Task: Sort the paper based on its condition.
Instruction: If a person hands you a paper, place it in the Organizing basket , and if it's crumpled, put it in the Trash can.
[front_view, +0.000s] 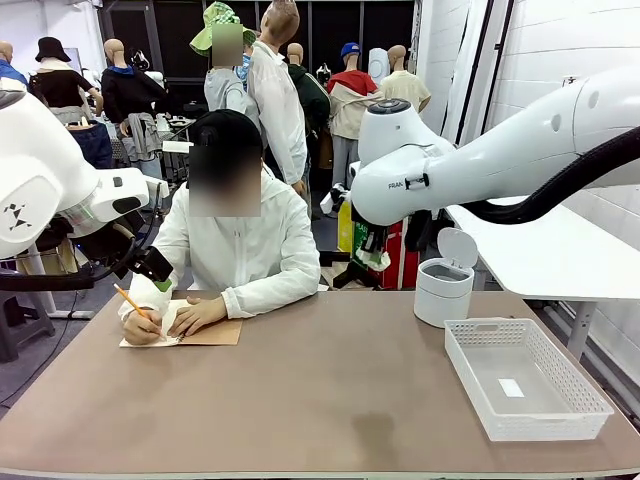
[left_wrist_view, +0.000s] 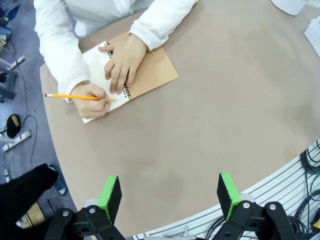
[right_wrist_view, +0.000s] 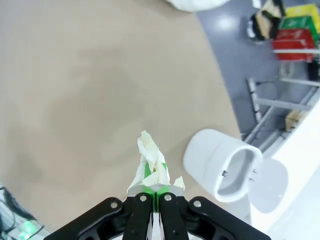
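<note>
Right jaws are clenched on a crumpled wad of paper (right_wrist_view: 149, 157), raised over the bench (right_wrist_view: 75, 90) just beside a white bin (right_wrist_view: 220, 167) with its lid (right_wrist_view: 267, 185) flipped open. Left jaws stand released above the bench's other end, where a person's hand (left_wrist_view: 95, 100) writes with a pencil (left_wrist_view: 75, 96) in a notebook (left_wrist_view: 152, 75), the other hand (left_wrist_view: 122, 62) flat on its page. A white basket (front_view: 560, 405) sits beside the bin.

White, rounded right arm (front_view: 480, 160) carried a thick black cable (front_view: 590, 174) at three o'clock; left gripper (left_wrist_view: 169, 192) was black, pads (left_wrist_view: 111, 194) green; person's jacket (front_view: 255, 250) white.
</note>
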